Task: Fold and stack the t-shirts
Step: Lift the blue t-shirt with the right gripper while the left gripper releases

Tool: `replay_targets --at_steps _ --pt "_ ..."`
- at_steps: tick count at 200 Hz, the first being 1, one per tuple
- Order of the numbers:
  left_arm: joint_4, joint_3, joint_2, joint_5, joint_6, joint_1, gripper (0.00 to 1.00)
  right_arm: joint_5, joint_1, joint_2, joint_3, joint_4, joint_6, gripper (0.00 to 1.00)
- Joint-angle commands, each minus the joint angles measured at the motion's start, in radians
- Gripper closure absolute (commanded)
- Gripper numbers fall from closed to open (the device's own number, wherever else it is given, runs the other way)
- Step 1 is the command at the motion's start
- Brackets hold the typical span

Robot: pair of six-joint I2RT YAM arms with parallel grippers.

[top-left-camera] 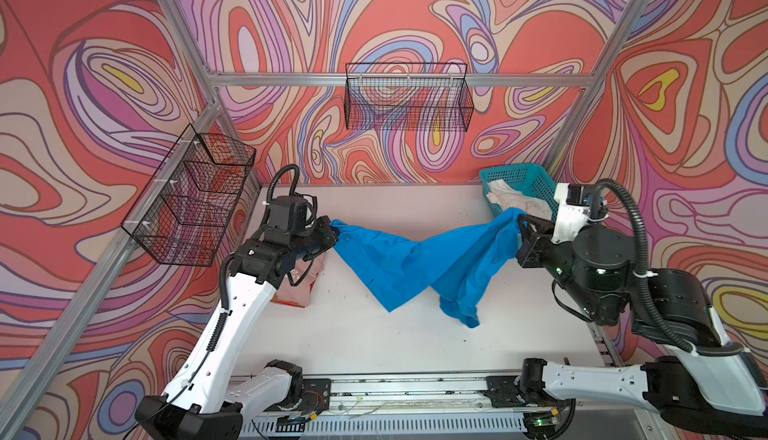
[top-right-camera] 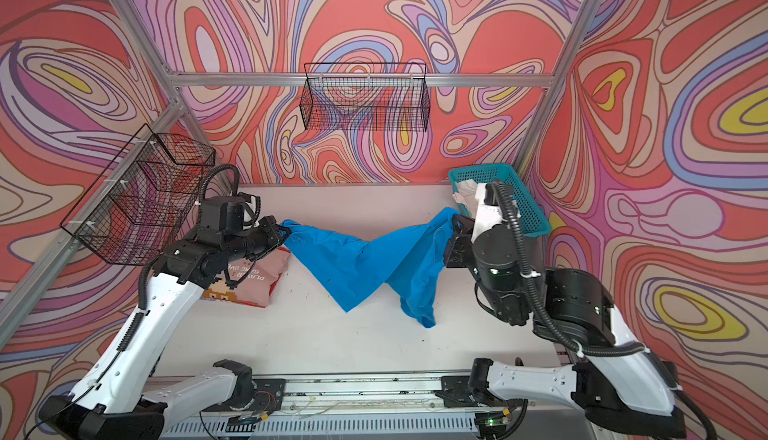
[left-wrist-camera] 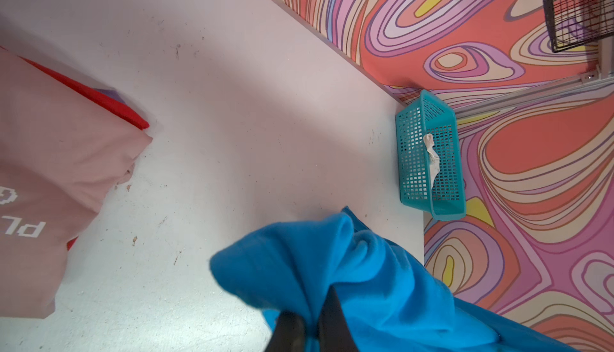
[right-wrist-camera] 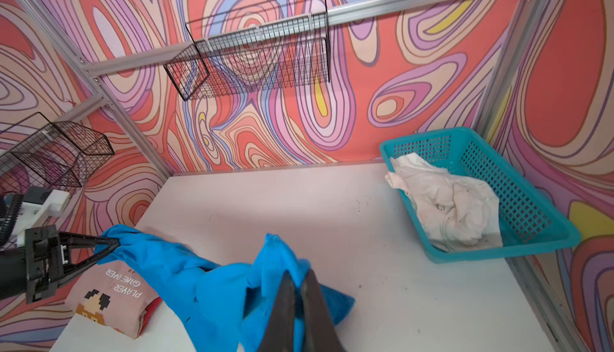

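The bright blue t-shirt hangs stretched between my two grippers, and its lower folds trail down to the white table. My left gripper is shut on the shirt's left end. My right gripper is shut on its right end, next to the basket. The pale pink "GAME OVER" t-shirt lies folded on the table under my left arm. An off-white t-shirt sits crumpled in the teal basket.
The teal mesh basket stands in the back right corner. A red cloth edge shows beneath the pink shirt. Black wire baskets hang on the back wall and on the left wall. Aluminium frame posts border the table.
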State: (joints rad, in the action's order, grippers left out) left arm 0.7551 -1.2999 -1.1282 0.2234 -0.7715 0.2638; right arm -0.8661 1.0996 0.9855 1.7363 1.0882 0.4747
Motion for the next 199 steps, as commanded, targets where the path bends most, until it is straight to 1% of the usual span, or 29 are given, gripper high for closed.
replay_targets --at_steps 1,8,15,20,31,45,61,79,87,98,107,127,145,164,178,199 --pt "0.093 -0.018 -0.038 0.037 0.054 -0.023 0.71 0.054 -0.003 0.004 0.075 -0.058 -0.138 1.00" --pt "0.089 -0.016 -0.041 0.052 0.061 -0.023 0.62 0.075 -0.003 0.023 0.098 -0.051 -0.150 1.00" --pt "0.079 -0.015 -0.038 0.073 0.069 -0.024 0.49 0.110 -0.003 0.044 0.118 -0.042 -0.167 1.00" --pt "0.071 -0.015 -0.036 0.087 0.078 -0.023 0.41 0.138 -0.003 0.062 0.137 -0.032 -0.176 1.00" --pt "0.078 -0.031 -0.034 0.106 0.110 -0.023 0.30 0.205 -0.003 0.108 0.184 -0.008 -0.186 1.00" --pt "0.089 -0.059 -0.023 0.121 0.160 -0.023 0.22 0.272 -0.003 0.150 0.222 0.016 -0.201 1.00" --pt "0.088 -0.082 0.002 0.143 0.219 -0.023 0.16 0.304 -0.003 0.176 0.237 0.029 -0.211 1.00" --pt "0.031 -0.065 0.052 0.213 0.254 -0.020 0.11 0.311 -0.003 0.194 0.227 0.027 -0.211 1.00" --pt "-0.019 -0.041 0.077 0.267 0.265 -0.010 0.09 0.318 -0.003 0.196 0.219 0.019 -0.214 1.00" --pt "-0.074 -0.009 0.108 0.293 0.282 0.024 0.01 0.320 -0.003 0.199 0.217 0.010 -0.212 1.00" --pt "-0.122 0.023 0.135 0.289 0.316 0.077 0.00 0.319 -0.003 0.207 0.222 0.006 -0.209 1.00" --pt "-0.194 0.096 0.177 0.211 0.400 0.238 0.00 0.303 -0.002 0.237 0.255 0.015 -0.208 1.00" --pt "-0.273 0.178 0.219 0.156 0.442 0.350 0.00 0.221 -0.003 0.286 0.318 0.053 -0.180 1.00" --pt "-0.326 0.252 0.255 0.068 0.486 0.466 0.00 0.126 -0.003 0.328 0.386 0.088 -0.141 1.00" --pt "-0.330 0.292 0.262 -0.003 0.536 0.559 0.00 0.063 -0.003 0.353 0.420 0.103 -0.110 1.00" --pt "-0.329 0.344 0.256 -0.164 0.604 0.708 0.00 0.009 -0.003 0.403 0.455 0.124 -0.064 1.00"
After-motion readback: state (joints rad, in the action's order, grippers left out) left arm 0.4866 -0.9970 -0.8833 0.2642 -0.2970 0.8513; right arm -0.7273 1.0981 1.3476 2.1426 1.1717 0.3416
